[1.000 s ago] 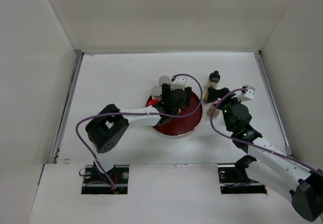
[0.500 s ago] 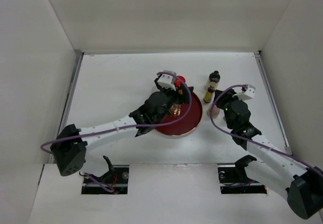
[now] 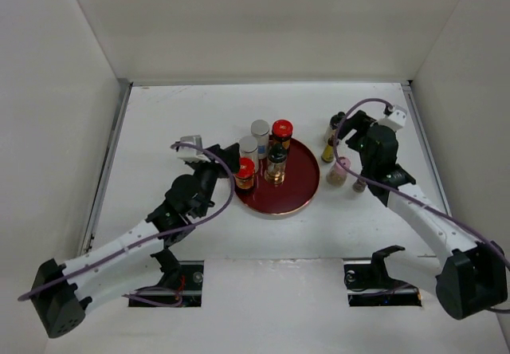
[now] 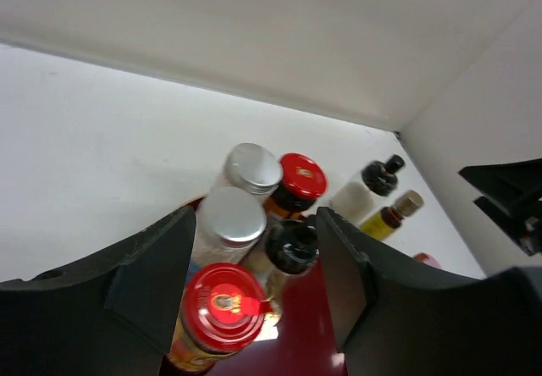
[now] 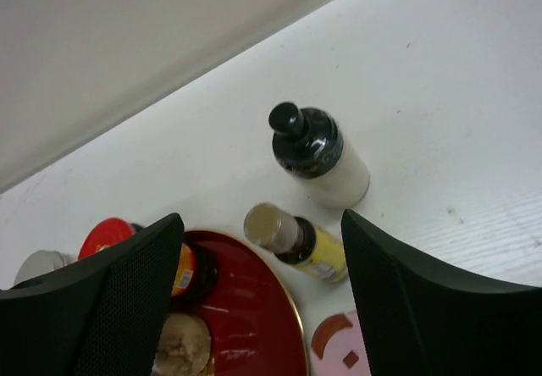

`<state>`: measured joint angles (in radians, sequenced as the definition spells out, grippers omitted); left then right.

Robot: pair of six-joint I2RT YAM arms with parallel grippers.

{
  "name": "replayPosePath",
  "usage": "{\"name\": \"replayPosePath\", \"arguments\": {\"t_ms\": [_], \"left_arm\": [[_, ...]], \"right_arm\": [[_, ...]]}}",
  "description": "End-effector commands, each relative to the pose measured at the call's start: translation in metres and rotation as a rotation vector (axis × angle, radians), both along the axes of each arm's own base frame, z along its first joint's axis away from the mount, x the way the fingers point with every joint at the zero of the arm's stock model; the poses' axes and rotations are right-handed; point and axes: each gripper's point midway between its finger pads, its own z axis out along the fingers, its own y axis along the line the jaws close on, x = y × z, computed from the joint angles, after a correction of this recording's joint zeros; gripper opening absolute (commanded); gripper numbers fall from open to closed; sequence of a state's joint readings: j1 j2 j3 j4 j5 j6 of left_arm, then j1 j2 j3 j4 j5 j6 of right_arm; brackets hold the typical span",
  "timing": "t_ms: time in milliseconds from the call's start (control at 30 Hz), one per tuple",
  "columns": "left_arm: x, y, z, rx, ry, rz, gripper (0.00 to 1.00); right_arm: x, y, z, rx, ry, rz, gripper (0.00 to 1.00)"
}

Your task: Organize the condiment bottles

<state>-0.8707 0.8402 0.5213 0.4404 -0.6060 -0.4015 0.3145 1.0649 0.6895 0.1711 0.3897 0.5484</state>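
Condiment bottles fall into two groups on the white table. Five crowd together at the left side of the round dark red tray. A red-capped jar is nearest my left arm, with two silver-capped jars behind it. Beside them are a black-capped bottle with amber contents and a second red-capped jar at the far side.

Four more stand off the tray to the right. A pale bottle with a black cap is farthest back. A yellowish bottle with a tan cap is just beside the tray's rim, and a pink-capped one and a small dark one are nearer me.

My left gripper hangs high by the tray's left edge, fingers partly open, with the near red-capped jar showing between them in the wrist view. I see clear space between that jar and the right-hand finger. On the other side the cap overlaps the finger in the wrist view, so I cannot tell if they touch.

My right gripper hangs above the table beside the pale bottle with a black cap. Its fingers are splayed apart with nothing between them, pointing toward the tray.
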Motion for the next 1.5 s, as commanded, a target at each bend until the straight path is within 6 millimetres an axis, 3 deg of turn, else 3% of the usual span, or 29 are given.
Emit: {"name": "replayPosePath", "arguments": {"t_ms": [0,200,500,800,1000,1300,1467], "left_arm": [[0.0,0.041,-0.016,-0.046,0.037,0.126,0.57],[0.0,0.094,-0.063,-0.045,0.141,0.272,0.58],[0.008,0.132,-0.124,-0.1,0.241,0.375,0.59],[0.013,0.127,-0.139,-0.132,0.22,0.352,0.6],[0.016,0.122,-0.142,-0.126,0.211,0.338,0.6],[0.015,0.121,-0.142,-0.129,0.209,0.332,0.6],[0.015,0.119,-0.143,-0.127,0.212,0.325,0.61]], "right_arm": [[0.018,-0.003,0.017,-0.032,0.037,0.025,0.83],[0.052,-0.009,0.002,-0.11,0.188,0.054,0.95],[0.093,-0.006,-0.028,-0.195,0.318,0.066,0.97],[0.118,-0.001,-0.063,-0.221,0.405,0.075,0.97],[0.13,0.001,-0.078,-0.242,0.44,0.08,0.9],[0.123,-0.007,-0.09,-0.272,0.48,0.053,0.81],[0.12,-0.012,-0.081,-0.282,0.464,0.035,0.61]]}}
